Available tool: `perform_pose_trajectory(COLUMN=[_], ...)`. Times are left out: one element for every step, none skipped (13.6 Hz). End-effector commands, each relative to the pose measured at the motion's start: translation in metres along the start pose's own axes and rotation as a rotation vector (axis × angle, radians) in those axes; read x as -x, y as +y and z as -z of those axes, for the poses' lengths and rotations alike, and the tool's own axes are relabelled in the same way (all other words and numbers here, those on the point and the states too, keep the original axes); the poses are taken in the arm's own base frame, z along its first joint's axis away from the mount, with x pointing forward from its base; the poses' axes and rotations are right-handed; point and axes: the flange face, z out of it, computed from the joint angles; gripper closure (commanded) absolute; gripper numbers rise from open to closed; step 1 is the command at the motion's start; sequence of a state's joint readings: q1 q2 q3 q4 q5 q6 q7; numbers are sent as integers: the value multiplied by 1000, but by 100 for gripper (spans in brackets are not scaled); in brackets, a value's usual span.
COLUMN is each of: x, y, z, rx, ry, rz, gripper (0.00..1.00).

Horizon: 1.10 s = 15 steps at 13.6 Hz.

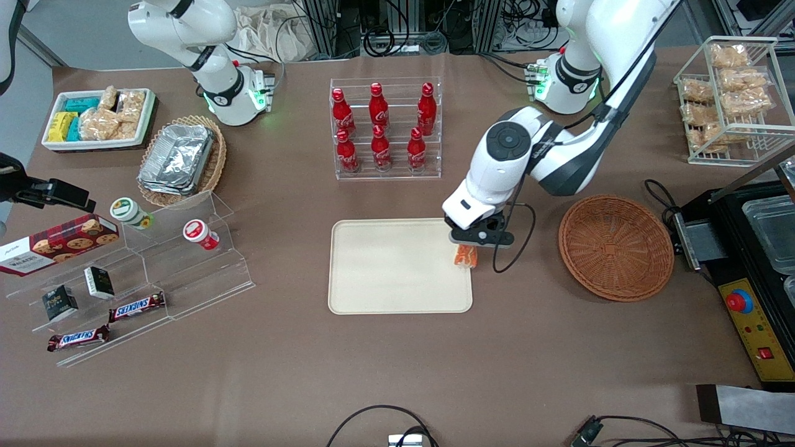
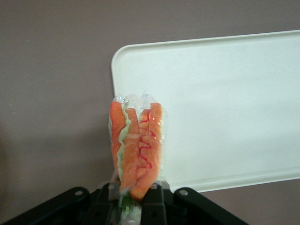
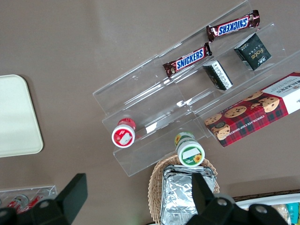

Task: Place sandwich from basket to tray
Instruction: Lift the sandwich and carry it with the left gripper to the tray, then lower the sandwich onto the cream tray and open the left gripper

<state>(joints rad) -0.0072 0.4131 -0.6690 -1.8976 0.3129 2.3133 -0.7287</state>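
While the claw is pinching the sandwich upright, long axis hanging downward, it is hovering over the tray at its 3 o'clock rim; the tray's middle lies toward 9 o'clock.

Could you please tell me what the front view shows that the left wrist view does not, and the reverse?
Only the front view shows the round reddish-brown woven basket, bare inside, and the white left arm.

Only the left wrist view shows the clear film around the sandwich and its pale green layer between the orange ones.

Both show the left gripper shut on the wrapped orange-layered sandwich, over the edge of the flat cream-beige plastic tray.
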Motion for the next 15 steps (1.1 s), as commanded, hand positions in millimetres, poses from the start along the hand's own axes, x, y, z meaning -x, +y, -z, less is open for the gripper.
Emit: perform_pose_trajectory(x=[-15,-14,-14,-12,-12,-12,-11,-10,-9,-9,-9,-6,-7,-11,-13], y=[25,26,26,30,31,29,30,30,30,29,29,34,36,37,37], z=[-11,-16,-24,-30,-36,-42,-47,-53,-57,-62,-67,-70,-71,-74,-77], rx=[15,7,5,2,-4,-7,-10,-16,-23,-29,-32,-32,-29,-24,-19], ry=[-3,-3,-12,-16,-19,-24,-31,-35,-32,-34,-36,-37,-37,-39,-42], rz=[20,10,11,-3,-12,-13,-19,-26,-25,-25,-27,-39,-39,-34,-30], gripper=[88,87,87,87,87,87,87,87,87,87,87,86,86,86,86])
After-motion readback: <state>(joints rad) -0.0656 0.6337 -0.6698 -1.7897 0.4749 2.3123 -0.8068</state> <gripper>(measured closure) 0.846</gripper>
